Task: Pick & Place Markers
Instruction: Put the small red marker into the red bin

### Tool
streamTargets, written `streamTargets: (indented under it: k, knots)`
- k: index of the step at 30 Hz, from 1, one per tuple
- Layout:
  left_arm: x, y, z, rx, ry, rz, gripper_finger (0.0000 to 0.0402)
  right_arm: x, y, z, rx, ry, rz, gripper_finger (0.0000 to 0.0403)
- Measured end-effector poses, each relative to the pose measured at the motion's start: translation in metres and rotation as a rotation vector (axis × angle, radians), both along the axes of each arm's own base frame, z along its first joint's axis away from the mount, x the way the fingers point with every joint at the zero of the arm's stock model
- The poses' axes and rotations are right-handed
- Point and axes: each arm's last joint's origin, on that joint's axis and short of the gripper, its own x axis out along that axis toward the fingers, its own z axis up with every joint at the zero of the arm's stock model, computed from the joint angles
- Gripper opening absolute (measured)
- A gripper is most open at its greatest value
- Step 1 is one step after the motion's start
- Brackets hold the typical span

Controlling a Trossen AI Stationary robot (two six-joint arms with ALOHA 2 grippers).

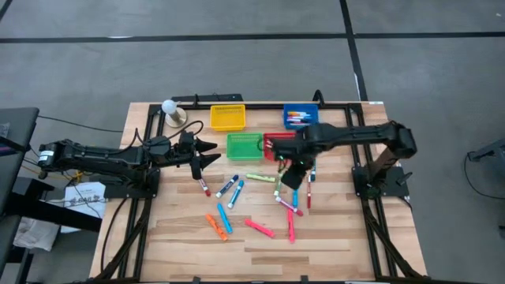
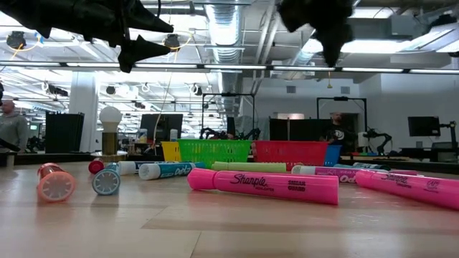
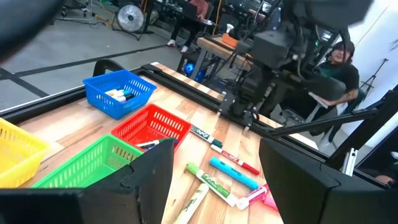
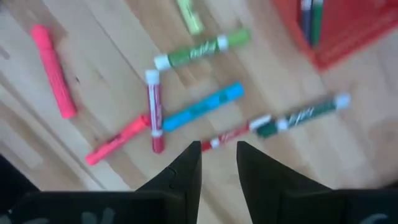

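Several markers lie loose on the wooden table, among them a pink one [image 1: 259, 228], an orange one [image 1: 217, 227] and a blue one [image 1: 236, 194]. My right gripper [image 1: 293, 172] hangs high above a cluster of green, blue, red and pink markers [image 4: 202, 107], just near of the red basket [image 1: 278, 146]. It points down, and a narrow empty gap shows between its fingers [image 4: 217, 163]. My left gripper [image 3: 217, 186] waits level at the table's left, near the green basket [image 1: 244, 146], partly open with nothing in it. The red basket holds markers [image 4: 311, 18].
A yellow basket [image 1: 227, 117] and a blue basket [image 1: 301, 116] with markers in it stand at the far edge. A white bulb on a wooden base [image 1: 171, 110] stands far left. Black rails [image 1: 142, 205] frame the table. Bare wood lies along the near edge.
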Motion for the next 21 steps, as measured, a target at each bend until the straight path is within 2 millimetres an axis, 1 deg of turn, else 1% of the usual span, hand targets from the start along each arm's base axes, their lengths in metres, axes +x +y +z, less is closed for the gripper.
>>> streamTargets:
  k: [4,10,15,21]
  knots:
    - [0.0,0.0,0.0,0.0,0.0,0.0,0.0236,-0.02,0.014,-0.016,0.005,0.042,-0.111,0.0092]
    - [0.0,0.0,0.0,0.0,-0.001,0.0,0.0236,-0.042,0.025,-0.054,0.041,0.052,-0.288,0.0092]
    - [0.0,0.0,0.0,0.0,-0.001,0.0,0.0236,-0.052,0.025,-0.084,0.071,0.045,-0.423,0.0092]
    - [0.0,0.0,0.0,-0.004,-0.003,0.0,0.0236,-0.06,0.025,-0.114,0.102,0.07,-0.501,0.0092]
